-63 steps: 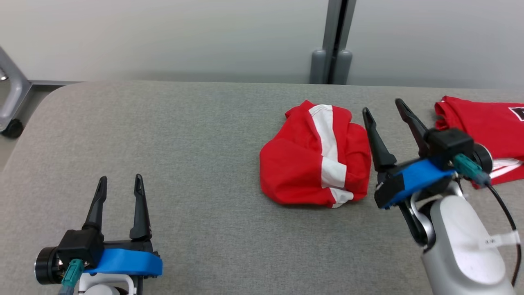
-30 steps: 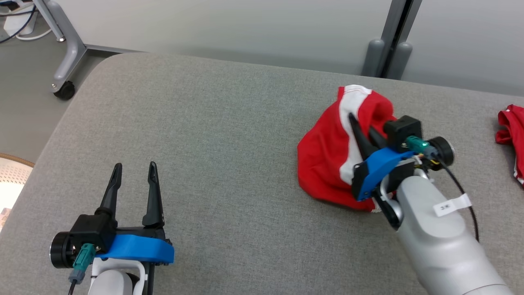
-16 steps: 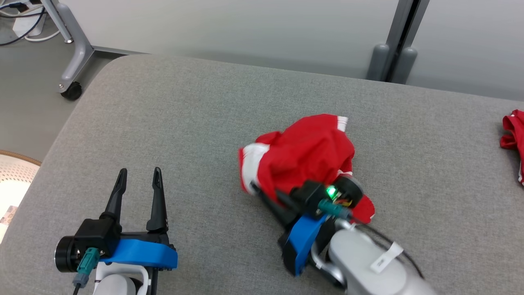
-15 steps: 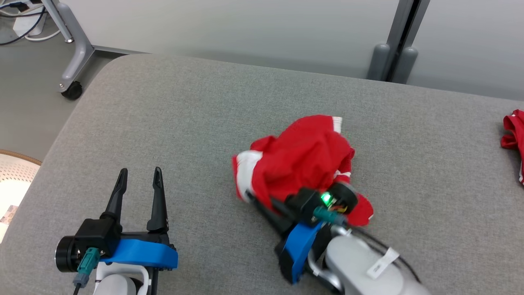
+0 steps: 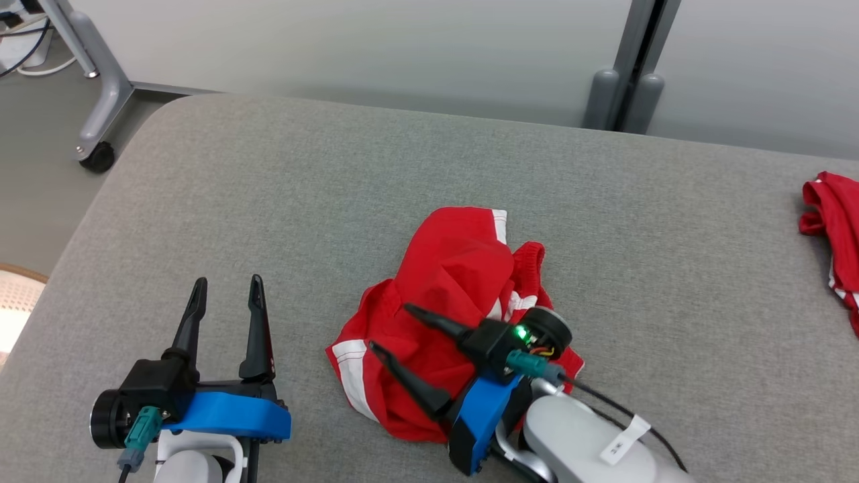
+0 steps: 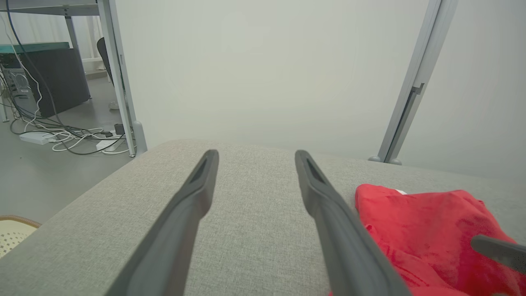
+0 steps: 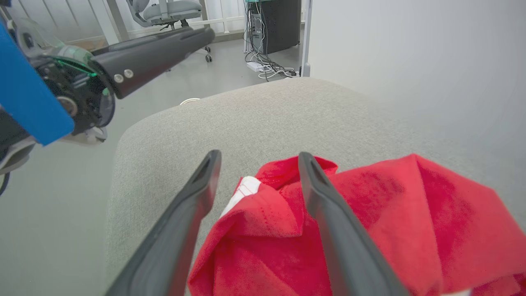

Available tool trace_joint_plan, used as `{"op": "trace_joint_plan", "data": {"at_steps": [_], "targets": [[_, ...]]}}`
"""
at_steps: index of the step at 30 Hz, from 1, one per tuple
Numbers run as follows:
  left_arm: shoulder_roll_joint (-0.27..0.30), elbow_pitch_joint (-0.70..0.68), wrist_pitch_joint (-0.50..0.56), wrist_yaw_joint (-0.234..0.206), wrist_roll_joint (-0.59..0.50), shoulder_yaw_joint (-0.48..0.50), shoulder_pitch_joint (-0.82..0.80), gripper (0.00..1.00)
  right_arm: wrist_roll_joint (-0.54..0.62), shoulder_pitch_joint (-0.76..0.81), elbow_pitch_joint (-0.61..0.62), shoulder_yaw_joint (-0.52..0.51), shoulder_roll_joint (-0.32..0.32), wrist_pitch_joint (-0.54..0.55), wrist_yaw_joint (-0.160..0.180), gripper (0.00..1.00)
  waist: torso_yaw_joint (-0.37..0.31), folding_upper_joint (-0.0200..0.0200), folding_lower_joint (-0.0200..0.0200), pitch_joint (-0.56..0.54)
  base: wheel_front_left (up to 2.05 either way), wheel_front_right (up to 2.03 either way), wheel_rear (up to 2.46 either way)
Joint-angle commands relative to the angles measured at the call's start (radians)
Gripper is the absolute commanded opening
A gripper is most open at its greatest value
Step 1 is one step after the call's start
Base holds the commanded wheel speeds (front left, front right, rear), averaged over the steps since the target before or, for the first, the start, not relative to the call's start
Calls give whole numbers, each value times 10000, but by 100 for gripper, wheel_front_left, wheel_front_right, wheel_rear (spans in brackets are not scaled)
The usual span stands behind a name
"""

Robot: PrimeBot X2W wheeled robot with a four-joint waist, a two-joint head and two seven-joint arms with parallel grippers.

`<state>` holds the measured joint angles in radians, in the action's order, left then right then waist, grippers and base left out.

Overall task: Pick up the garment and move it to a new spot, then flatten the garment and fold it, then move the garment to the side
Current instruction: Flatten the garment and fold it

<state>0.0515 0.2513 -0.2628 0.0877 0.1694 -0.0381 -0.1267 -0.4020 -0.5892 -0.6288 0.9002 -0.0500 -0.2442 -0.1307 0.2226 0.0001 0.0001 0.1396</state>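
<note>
The garment (image 5: pixel 456 288) is red with white stripes and lies crumpled in a heap near the middle front of the grey padded table (image 5: pixel 282 201). My right gripper (image 5: pixel 389 329) hovers over its front part with both fingers spread apart, holding nothing. In the right wrist view the garment (image 7: pixel 370 222) sits under and between the open fingers (image 7: pixel 328 213). My left gripper (image 5: pixel 225 288) rests open at the lower left, well clear of the cloth. The left wrist view has the garment (image 6: pixel 427 222) to the right of the left gripper (image 6: pixel 254 158).
A second red garment (image 5: pixel 832 241) lies at the table's far right edge. A wheeled metal leg (image 5: pixel 97 157) stands on the floor past the table's left corner. A grey post (image 5: pixel 621 94) rises behind the table. A woven basket rim (image 5: pixel 17 295) shows at the left.
My right gripper dragged the garment leftward and toward the front of the table, then opened and let it drop into a heap. The head camera shifted slightly. The left gripper stayed still.
</note>
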Motion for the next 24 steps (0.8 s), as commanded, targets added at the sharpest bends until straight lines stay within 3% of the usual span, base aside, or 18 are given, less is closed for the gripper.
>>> {"op": "trace_joint_plan", "data": {"at_steps": [1, 10, 17, 24], "targets": [[-16, -22, -24, -38, -34, 71, 39, 100, 103, -77, 66, -186, -19, -82, -1, 100, -93, -1, -1, -70, 0, 0, 0], [-16, -135, -24, 8, -159, 284, 169, 100, 812, 176, 750, -2463, -928, -117, -1, 100, -393, -1, -1, -191, 0, 0, 0], [-16, -226, -24, 51, -212, 298, 192, 100, 1302, 694, 766, -4165, -1362, 713, -1, 100, -430, -1, -1, -101, 0, 0, 0], [-16, -211, -24, 66, -154, 168, 76, 100, 1020, 1125, 662, -4150, -1157, 1765, -1, 100, -326, -1, -1, 55, 0, 0, 0]]}}
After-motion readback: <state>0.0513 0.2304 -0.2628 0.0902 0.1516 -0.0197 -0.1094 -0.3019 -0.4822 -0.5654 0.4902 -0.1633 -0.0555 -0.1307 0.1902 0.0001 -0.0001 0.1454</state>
